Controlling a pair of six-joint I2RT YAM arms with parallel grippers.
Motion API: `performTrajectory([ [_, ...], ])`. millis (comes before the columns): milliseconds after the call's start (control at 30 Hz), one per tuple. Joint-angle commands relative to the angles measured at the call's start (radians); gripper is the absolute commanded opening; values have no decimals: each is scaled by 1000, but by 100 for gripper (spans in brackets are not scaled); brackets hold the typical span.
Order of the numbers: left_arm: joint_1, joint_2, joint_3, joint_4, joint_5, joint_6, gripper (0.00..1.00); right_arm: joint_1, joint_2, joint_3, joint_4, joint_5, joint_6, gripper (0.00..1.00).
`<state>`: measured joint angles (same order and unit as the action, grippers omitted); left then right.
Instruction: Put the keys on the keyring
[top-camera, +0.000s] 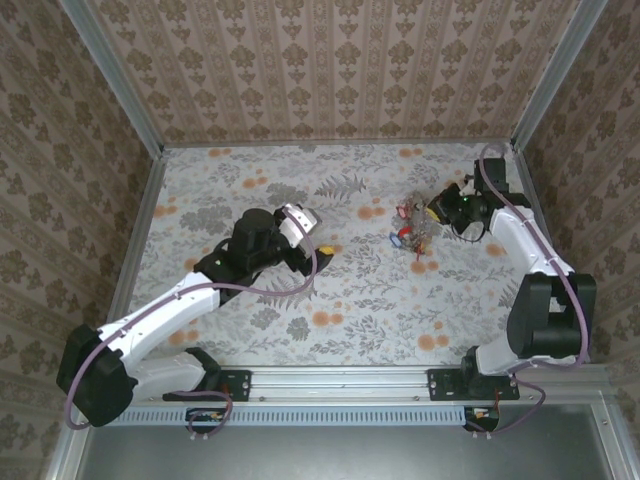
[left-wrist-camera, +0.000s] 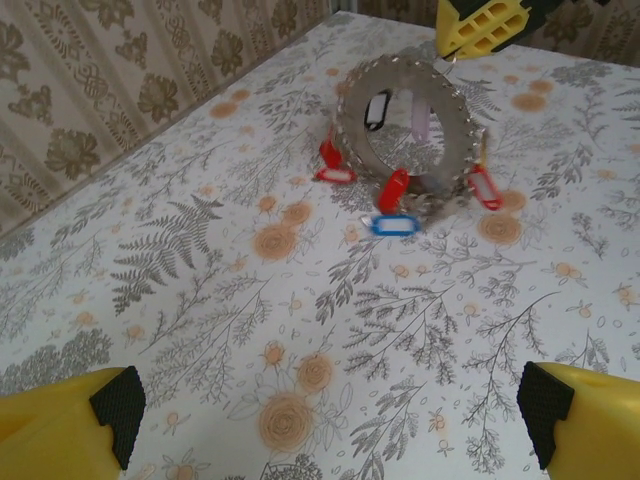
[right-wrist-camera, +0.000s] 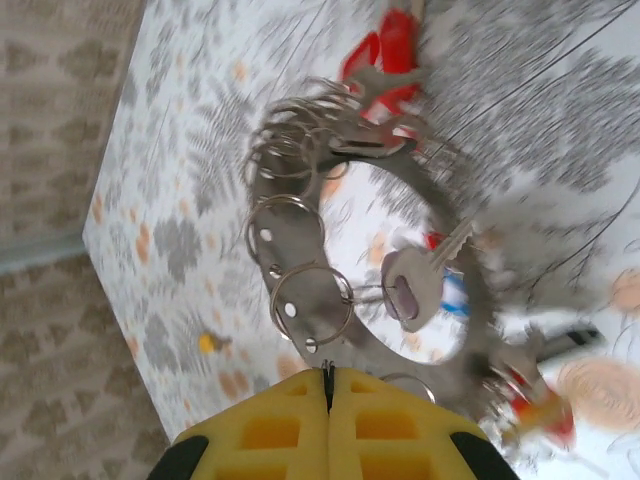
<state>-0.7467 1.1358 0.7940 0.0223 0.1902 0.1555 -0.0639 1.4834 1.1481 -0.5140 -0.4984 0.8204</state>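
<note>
Desk (top-camera: 350, 300): flat top, pale cover printed with grey ferns and orange flowers; runs wall to wall.
Back wall (top-camera: 330, 70), left wall (top-camera: 50, 180), right wall (top-camera: 600, 170): beige wallpaper, brown damask motifs in vertical bands.
Corner posts (top-camera: 110, 70): grey metal, one at each rear corner.
Rail (top-camera: 340, 385): silver metal, along the desk's near edge.
Panel (top-camera: 340, 450): plain grey, just beyond the rail on the near side.
Light: even and soft.

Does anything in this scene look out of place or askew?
Yes. The keyring is not flat: it stands tilted on its lower edge, its upper rim pinched in the shut right claw. Its keys splay onto the table below. The left claw is open, apart from it.
</note>
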Motion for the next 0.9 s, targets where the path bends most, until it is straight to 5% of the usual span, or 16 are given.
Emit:
performTrajectory([
  [0,-7,-20,48,39,36,33,99,42,-58,83,-151,-82,-109,0],
  [500,-8,-63,76,-8,7,144,98,273,-86,336,-498,-64,-482,0],
  [867,10,-99,90,-53,3,134,94,431,-117,374,-481,-37,-739,0],
])
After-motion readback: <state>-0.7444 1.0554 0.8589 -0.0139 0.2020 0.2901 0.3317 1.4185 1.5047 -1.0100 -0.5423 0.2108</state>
